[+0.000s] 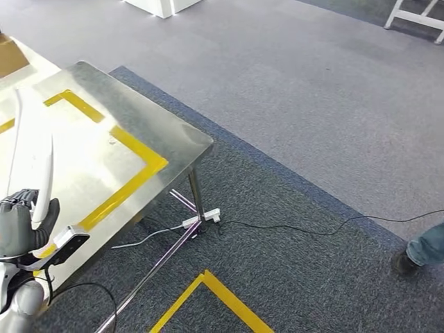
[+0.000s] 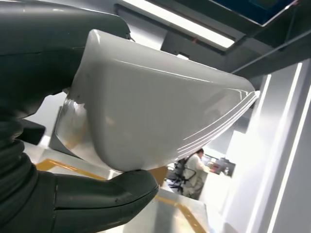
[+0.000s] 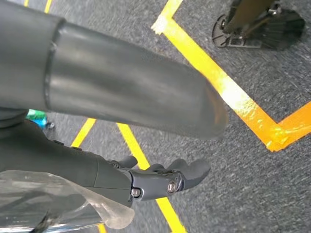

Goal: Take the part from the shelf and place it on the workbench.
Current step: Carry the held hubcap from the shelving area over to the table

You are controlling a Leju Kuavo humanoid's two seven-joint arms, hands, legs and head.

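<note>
- One white part [image 1: 44, 182], curved and glossy, stands upright in my left robot hand [image 1: 21, 225], which grasps its lower end; I judge this keeps it clear of the table [image 1: 173, 139] until set-down.
- One steel table with yellow tape outline [image 1: 131, 182]; I take the outline for the drop zone. The part hangs above its near edge, not yet placed.
- One right robot hand [image 3: 161, 177], released, fingers apart, holding nothing above the carpet.
- Hard to make out: the part's upper end, lost in the table's glare; my left fingers, partly hidden behind the part.
</note>
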